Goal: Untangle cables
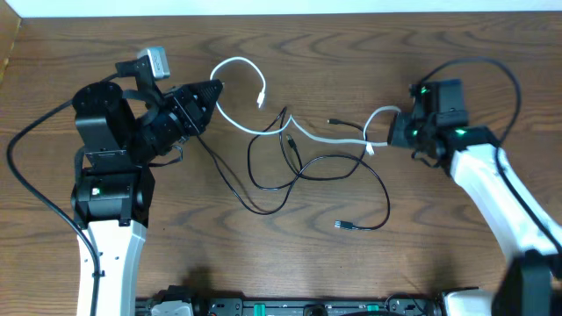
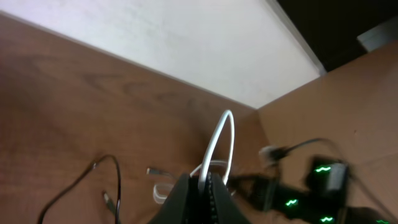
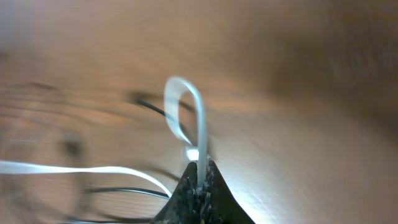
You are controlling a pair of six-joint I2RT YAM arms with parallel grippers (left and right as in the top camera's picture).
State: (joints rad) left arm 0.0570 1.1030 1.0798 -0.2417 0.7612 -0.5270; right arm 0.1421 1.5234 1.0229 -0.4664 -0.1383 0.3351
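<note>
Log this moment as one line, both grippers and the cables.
left gripper: shut on thin white cable | right gripper: shut on same white cable | thin black cables: loose on brown wooden table, crossing the white one

Brown wood-grain table (image 1: 439, 263) with matt finish, white cable (image 1: 237, 63) in smooth, slightly glossy plastic, thin black cables (image 1: 291, 145) in duller sheath, small plug tip (image 2: 157, 170) of shiny metal, black matt jaws, arm shell (image 1: 487, 189) of smooth white plastic

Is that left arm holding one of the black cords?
No, the left tool is pinched shut on the white cord, which loops up from between its tips.
</note>
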